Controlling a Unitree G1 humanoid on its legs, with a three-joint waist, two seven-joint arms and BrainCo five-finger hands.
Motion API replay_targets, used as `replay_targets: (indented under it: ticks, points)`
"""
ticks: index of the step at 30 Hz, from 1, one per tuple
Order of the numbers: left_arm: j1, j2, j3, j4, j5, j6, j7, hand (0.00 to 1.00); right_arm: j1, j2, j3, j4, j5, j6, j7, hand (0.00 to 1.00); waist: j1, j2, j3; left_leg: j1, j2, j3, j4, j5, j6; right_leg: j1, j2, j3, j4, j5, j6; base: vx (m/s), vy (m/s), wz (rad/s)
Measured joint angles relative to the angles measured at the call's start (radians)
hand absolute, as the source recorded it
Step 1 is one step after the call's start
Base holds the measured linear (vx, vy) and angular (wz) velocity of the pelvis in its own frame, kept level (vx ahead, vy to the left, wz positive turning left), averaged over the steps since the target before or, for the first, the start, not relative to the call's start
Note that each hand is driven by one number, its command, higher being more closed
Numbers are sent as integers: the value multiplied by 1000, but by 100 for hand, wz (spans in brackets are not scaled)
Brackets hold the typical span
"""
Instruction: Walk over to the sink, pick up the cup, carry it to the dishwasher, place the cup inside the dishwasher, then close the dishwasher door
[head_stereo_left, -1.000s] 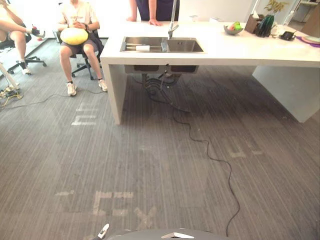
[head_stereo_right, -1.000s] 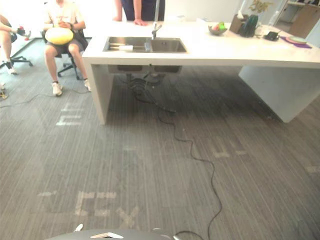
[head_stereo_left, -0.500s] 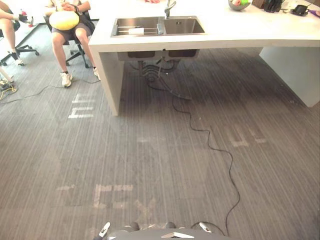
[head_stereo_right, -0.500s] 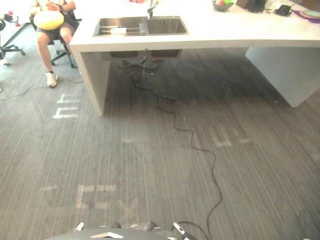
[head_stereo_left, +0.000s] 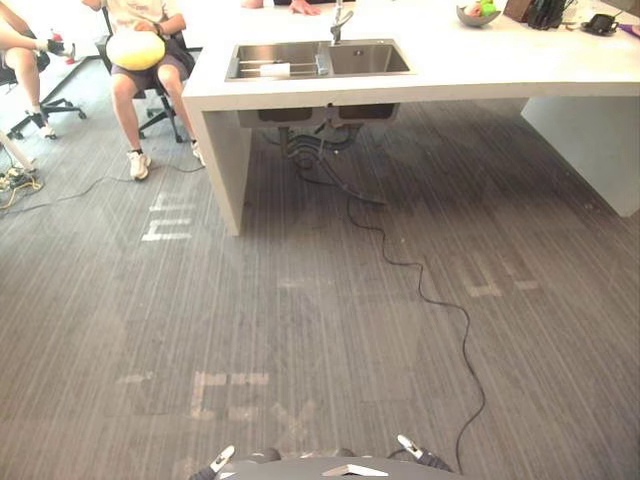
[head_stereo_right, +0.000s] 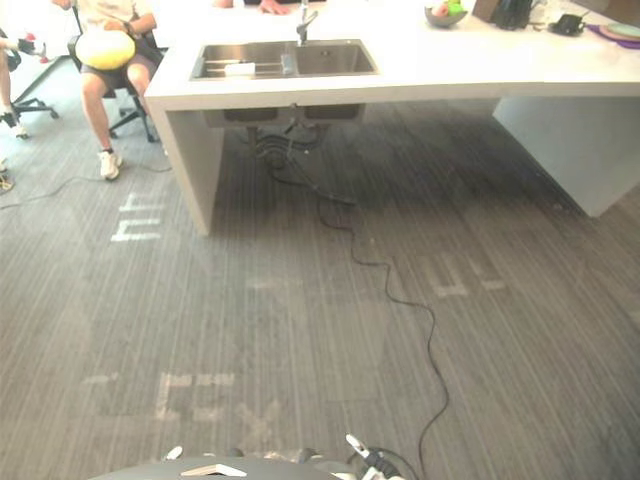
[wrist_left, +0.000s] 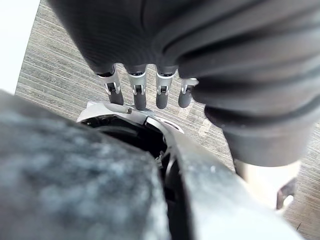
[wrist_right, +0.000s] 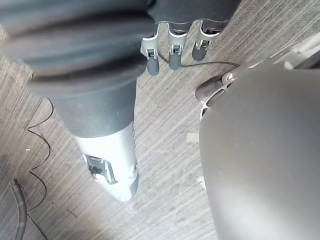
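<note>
Left hand (wrist_left: 135, 94) and right hand (wrist_right: 173, 54) hang down over the floor (head_stereo_left: 300, 310), fingers relaxed and nearly straight, holding nothing. The small white cup (head_stereo_left: 275, 69) lies in the sink's (head_stereo_left: 322, 60) left basin, set in the counter (head_stereo_left: 480, 70) well ahead.

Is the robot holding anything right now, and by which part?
Nothing is held: the left hand and the right hand both hang with fingers relaxed and empty.
</note>
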Motion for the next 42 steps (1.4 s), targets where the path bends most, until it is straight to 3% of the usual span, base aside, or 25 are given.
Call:
replay_targets:
  ticks: [7, 14, 18, 19, 21, 22, 23, 25, 27, 29, 31, 32, 33, 34, 35, 36, 37, 38, 39, 42]
  points:
    - [-32, 28, -68, -1, 63, 29, -15, 0, -2, 3, 7, -1, -46, -6, 0, 0, 2, -13, 8, 7, -1, 3, -14, 7, 8, -1, 0, -4, 1, 3, -5, 0, 0, 0]
    - [-47, 47, -113, -3, 41, 39, -14, 0, -12, 0, 15, -5, -3, 56, -13, 0, 3, -20, 31, 10, -2, 25, -16, 2, 12, -17, -4, 5, 36, -10, -2, -3, 9, -6]
    - [-66, 63, -114, -15, 2, 53, -21, 0, -41, -3, 23, -9, 84, 75, -41, 0, 2, -34, 61, -78, -13, 35, 59, -25, 36, -200, -58, 19, 301, -133, 14, -27, 23, -6]
    - [-80, 71, -114, -22, -22, 58, -18, 0, -56, -7, 34, -8, 121, 76, -45, 0, 6, -39, 83, -121, -17, 50, 111, -46, 48, -263, -84, 21, 393, -156, 36, -48, 32, -30]
    - [-93, 85, -106, -22, -78, 61, -14, 0, -88, -18, 50, -8, 133, 77, -45, 0, 15, -49, 129, -156, -18, 76, 166, -93, 63, -337, -134, -3, 562, -189, 8, -64, 34, -38]
    - [-111, 96, -103, -17, -92, 56, 22, 0, -106, -15, 48, -8, 133, 75, -45, 0, 13, -67, 177, -146, -23, 81, 213, -132, 56, -374, -190, -28, 713, -194, -7, -33, 36, -16]
    - [-114, 99, -103, -14, -91, 46, 31, 0, -107, -3, 48, -3, 133, 72, -44, 0, 12, -74, 187, -137, -25, 81, 215, -135, 57, -374, -200, -33, 736, -186, 2, 15, 33, -7]
    - [-114, 99, -106, -6, -94, -17, 50, 0, -108, -1, 42, -4, 143, 65, -40, 0, -2, -80, 198, -70, -29, 76, 190, -140, 60, -433, -226, -37, 903, -159, 34, 114, 3, -4]
    - [-114, 95, -108, -10, -101, -79, 50, 0, -104, -5, 44, -6, 153, 60, -41, 0, -11, -67, 207, -39, -3, 74, 204, -167, 50, -469, -207, -35, 825, -212, 26, 171, -33, -7]
    - [-123, 93, -112, -72, -134, -149, 52, 0, -67, 2, 48, -13, 154, 51, -41, 0, -18, -61, 209, -23, 29, 58, 205, -189, 28, -508, -166, -33, 573, -141, 34, 249, -87, 21]
    - [-127, 66, -118, -223, -197, -234, 71, 0, -12, 23, 29, -17, 150, 52, -40, 0, -25, -65, 209, -9, 31, 18, 202, -215, -1, -503, -169, -12, 286, -8, 54, 292, -161, 59]
    - [-126, 55, -121, -267, -219, -261, 75, 0, 6, 29, 19, -15, 150, 52, -39, 0, -26, -66, 209, 4, 29, 8, 203, -223, -8, -497, -176, 2, 250, 10, 56, 504, -313, 66]
    - [-115, 30, -144, -372, -270, -327, 85, 0, 52, 47, -1, -7, 141, 50, -35, 0, -32, -80, 201, 45, 22, -22, 224, -268, -34, -469, -193, 34, 228, 1, 56, 472, -286, 46]
    - [-114, 18, -152, -408, -281, -344, 88, 0, 69, 47, -3, -5, 138, 51, -34, 0, -35, -77, 202, 62, 31, -34, 244, -293, -50, -464, -193, 44, 254, 62, 51, 587, -333, 49]
    - [-109, -7, -164, -482, -292, -366, 91, 0, 74, 43, -18, -9, 132, 47, -33, 0, -51, -30, 192, 73, 74, -46, 272, -333, -61, -486, -170, 39, 359, 68, 48, 409, -203, 29]
    - [-104, -17, -173, -536, -291, -386, 93, 0, 79, 41, -34, -15, 133, 44, -30, 0, -57, -5, 177, 80, 96, -56, 274, -356, -62, -512, -154, 40, 428, 57, 30, 510, -248, 29]
    - [-110, -20, -194, -599, -290, -418, 95, 0, 87, 22, -48, -37, 135, 45, -30, 0, -59, 24, 157, 86, 124, -71, 273, -376, -55, -549, -137, 32, 523, 16, -19, 407, -201, 16]
    - [-114, -26, -198, -626, -290, -429, 97, 0, 83, 21, -48, -42, 140, 44, -31, 0, -57, 36, 150, 89, 134, -87, 281, -373, -64, -565, -133, 23, 574, -27, -24, 616, -305, 13]
    - [-117, -33, -202, -683, -289, -448, 121, 0, 64, 7, -50, -45, 155, 44, -38, 0, -57, 38, 146, 72, 152, -111, 370, -349, -86, -579, -138, 12, 683, -120, -40, 509, -266, 13]
    - [-103, -49, -234, -764, -291, -450, 139, 0, 59, 8, -79, -41, 164, 17, -38, 0, -58, 54, 117, -32, 191, -154, 639, -280, -120, -552, -144, -21, 769, -246, -43, 498, -266, 30]
